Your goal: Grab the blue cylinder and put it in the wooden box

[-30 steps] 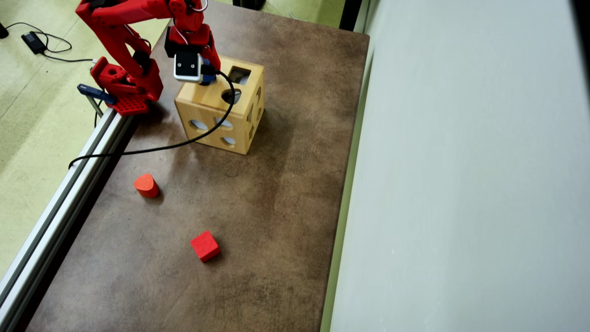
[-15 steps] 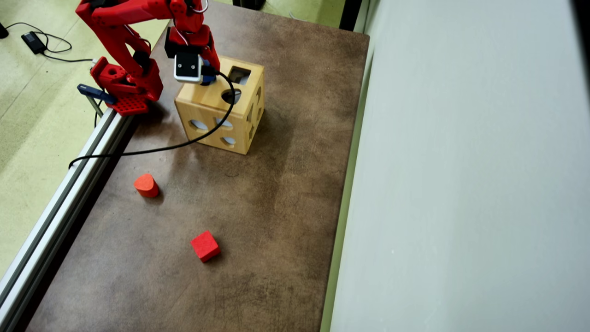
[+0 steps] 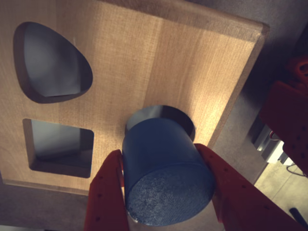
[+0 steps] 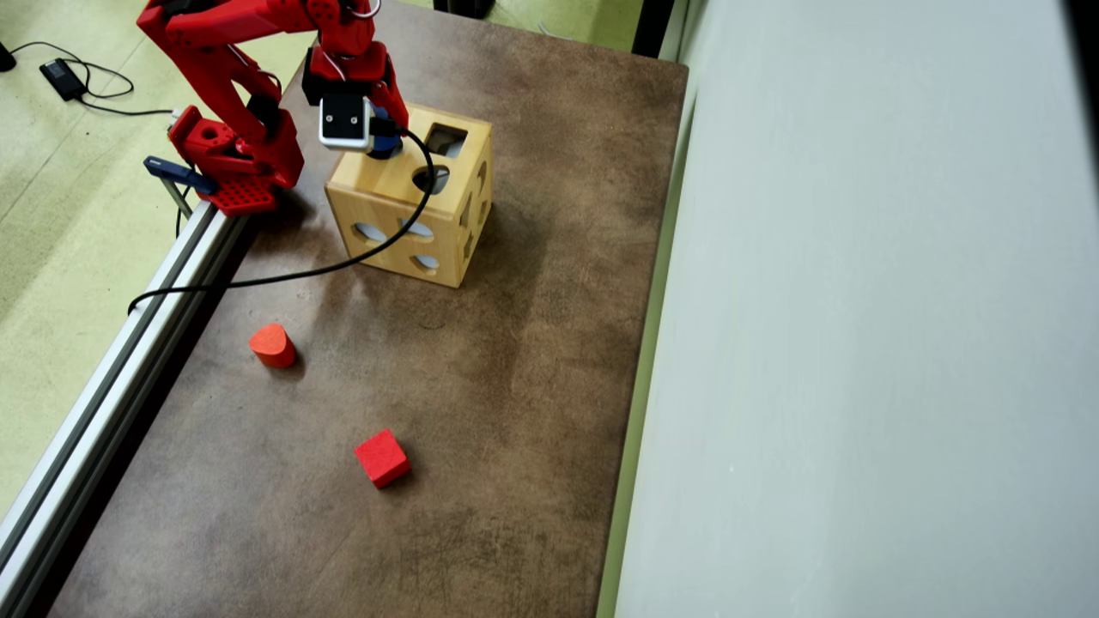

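The blue cylinder (image 3: 166, 173) fills the lower middle of the wrist view, clamped between my two red fingers (image 3: 108, 192). My gripper (image 3: 163, 163) is shut on it. It hangs tilted over the top face of the wooden box (image 3: 159, 62), its far end just above the round hole (image 3: 180, 118). A teardrop hole (image 3: 50, 62) and a square hole (image 3: 57, 147) lie to the left. From overhead, only a sliver of the blue cylinder (image 4: 386, 142) shows under the wrist camera, above the wooden box (image 4: 386, 184) near its back left corner, where my gripper (image 4: 384, 137) hangs.
A red teardrop-topped block (image 4: 272, 344) and a red cube (image 4: 382, 457) lie on the brown table (image 4: 515, 386) in front of the box. A black cable (image 4: 343, 266) drapes over the box. The arm's base (image 4: 232, 163) and a metal rail (image 4: 112, 378) run along the left edge.
The gripper with the cylinder has barely moved over the box top. The red blocks and the box have stayed put.
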